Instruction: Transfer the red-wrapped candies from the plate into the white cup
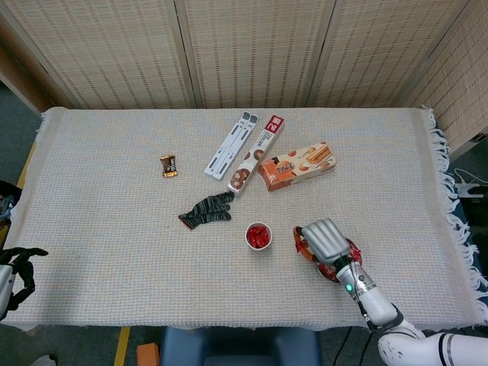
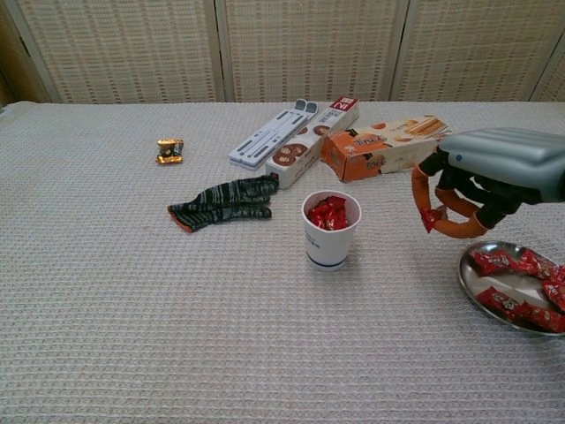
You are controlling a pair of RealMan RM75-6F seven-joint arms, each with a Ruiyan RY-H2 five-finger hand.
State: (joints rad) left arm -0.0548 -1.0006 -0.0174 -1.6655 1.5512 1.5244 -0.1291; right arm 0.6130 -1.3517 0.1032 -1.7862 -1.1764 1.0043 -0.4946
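At the far lower left of the head view the left robot hand (image 1: 17, 267) hangs off the worktop (image 2: 106, 291), fingers curled in around nothing. Centre frame, the white cup (image 2: 331, 230) already holds several red-wrapped candies (image 2: 328, 213), so the job looks partly done. Right of it, the right robot hand (image 2: 481, 181) hovers between cup and plate (image 2: 468, 281), pinching one red candy (image 2: 430, 218). More candies (image 2: 516, 283) lie on the plate at lower right, left to move.
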